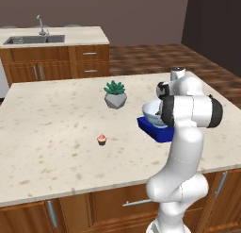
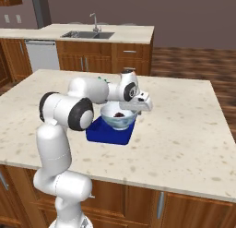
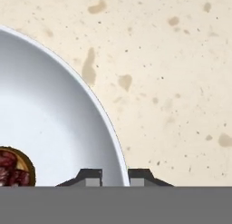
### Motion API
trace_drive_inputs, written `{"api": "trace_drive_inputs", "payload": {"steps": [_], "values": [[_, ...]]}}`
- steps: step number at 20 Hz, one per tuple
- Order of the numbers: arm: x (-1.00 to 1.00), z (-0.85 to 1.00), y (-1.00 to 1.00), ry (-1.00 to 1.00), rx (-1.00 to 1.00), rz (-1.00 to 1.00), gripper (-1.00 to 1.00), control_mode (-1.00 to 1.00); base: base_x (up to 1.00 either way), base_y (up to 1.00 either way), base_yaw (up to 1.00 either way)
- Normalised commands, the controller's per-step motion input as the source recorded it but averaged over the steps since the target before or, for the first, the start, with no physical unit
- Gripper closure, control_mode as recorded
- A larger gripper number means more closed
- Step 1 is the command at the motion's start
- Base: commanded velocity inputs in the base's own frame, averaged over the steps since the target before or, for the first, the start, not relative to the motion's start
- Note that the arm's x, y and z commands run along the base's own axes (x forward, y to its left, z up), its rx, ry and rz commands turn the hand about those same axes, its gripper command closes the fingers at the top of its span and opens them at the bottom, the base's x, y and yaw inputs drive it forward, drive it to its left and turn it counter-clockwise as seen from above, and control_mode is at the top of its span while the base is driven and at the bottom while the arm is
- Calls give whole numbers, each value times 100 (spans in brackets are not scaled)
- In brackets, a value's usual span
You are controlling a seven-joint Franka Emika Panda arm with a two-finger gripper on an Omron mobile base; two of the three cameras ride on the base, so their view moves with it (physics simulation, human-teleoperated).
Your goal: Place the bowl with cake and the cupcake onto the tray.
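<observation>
- The end effector (image 3: 114,177) is pinched on the rim of the bowl (image 3: 50,119), one fingertip (image 3: 93,177) inside the wall and the other outside it.
- In the right base view the end effector (image 2: 137,111) sits at the bowl's (image 2: 118,117) far-right edge, and the bowl is over the tray (image 2: 109,131); whether it rests on the tray or hangs just above it cannot be told.
- The cake (image 3: 13,168) lies in the bowl's bottom, near the inner fingertip.
- The cupcake (image 1: 101,139) stands on the worktop (image 1: 52,128), well apart from the end effector and clear of the tray (image 1: 155,128).
- A potted plant (image 1: 115,95) stands on the worktop beyond the cupcake, near the bowl (image 1: 152,109).
</observation>
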Motion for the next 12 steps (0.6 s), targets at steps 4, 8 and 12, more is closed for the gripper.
{"api": "trace_drive_inputs", "payload": {"steps": [4, 8, 12], "values": [[-10, 6, 18, 7, -9, 0, -100, -100, 0, 0, 0], [0, -1, 4, -1, -1, 0, -100, -100, 0, 0, 0], [-14, -2, 0, -5, 1, -3, -100, -100, 0, 0, 0]]}}
